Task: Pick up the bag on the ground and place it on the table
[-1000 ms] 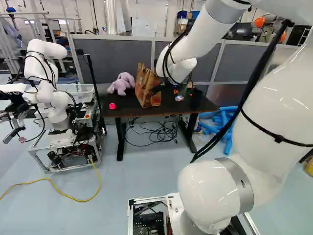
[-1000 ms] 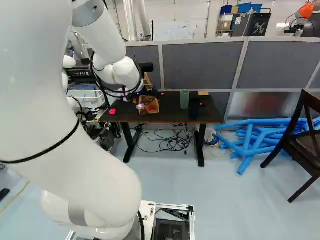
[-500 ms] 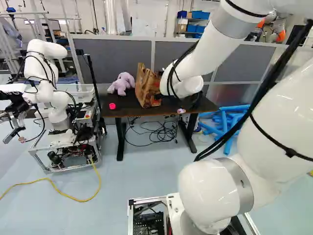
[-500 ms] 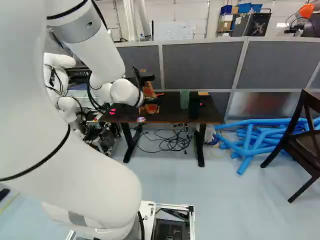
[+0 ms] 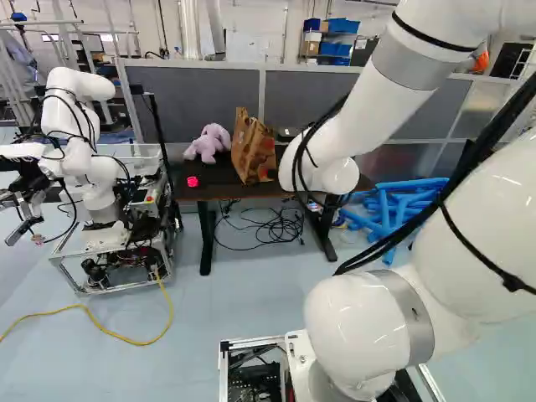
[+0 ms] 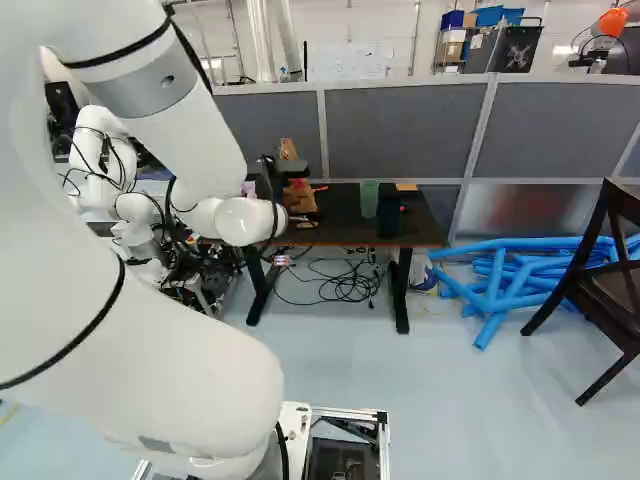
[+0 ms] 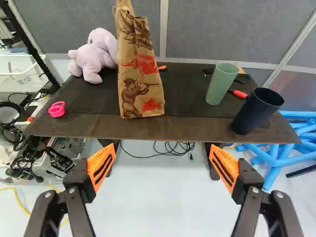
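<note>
1. Arm (image 5: 368, 117): drawn back from the table (image 7: 192, 129) and lowered since the earlier frame; base unmoved.
2. Pink ring (image 7: 57, 109): on the table, near its left end.
3. Plush toy (image 7: 94, 58): on the table, just beside the bag.
4. Paper bag (image 7: 140, 74): upright on the table.
5. Gripper (image 6: 300, 221): fingers spread wide, holding nothing; bag ahead of them.
6. Green cup (image 7: 221, 84): upright, right of the bag.
7. Dark cup (image 7: 256, 112): upright, near the table's right end.

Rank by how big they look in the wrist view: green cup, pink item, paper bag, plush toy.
1. Paper bag, clearly largest
2. Plush toy
3. Green cup
4. Pink item, by far the smallest
</note>
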Robot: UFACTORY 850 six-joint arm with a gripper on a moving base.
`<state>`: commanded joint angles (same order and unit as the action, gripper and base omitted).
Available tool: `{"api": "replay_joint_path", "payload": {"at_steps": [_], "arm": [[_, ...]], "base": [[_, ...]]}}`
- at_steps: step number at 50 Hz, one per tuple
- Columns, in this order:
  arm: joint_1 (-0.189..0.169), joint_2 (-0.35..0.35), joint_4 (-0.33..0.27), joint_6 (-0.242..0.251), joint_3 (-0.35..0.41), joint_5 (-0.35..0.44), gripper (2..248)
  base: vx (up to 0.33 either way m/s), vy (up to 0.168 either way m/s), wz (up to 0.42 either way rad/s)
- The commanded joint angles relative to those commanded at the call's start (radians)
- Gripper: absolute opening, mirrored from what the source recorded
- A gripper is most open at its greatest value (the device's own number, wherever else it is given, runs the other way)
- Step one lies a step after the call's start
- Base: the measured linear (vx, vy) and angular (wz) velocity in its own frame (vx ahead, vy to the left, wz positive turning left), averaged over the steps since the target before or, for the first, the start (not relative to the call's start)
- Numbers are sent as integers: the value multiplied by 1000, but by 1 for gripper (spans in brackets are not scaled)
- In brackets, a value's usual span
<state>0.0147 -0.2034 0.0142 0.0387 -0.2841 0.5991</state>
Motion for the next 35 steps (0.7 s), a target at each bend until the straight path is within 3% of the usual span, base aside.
{"api": "replay_joint_path", "payload": {"at_steps": [35], "arm": [[-11, -57, -11, -29, 148, 206, 247]], "base": [[0, 0, 0]]}}
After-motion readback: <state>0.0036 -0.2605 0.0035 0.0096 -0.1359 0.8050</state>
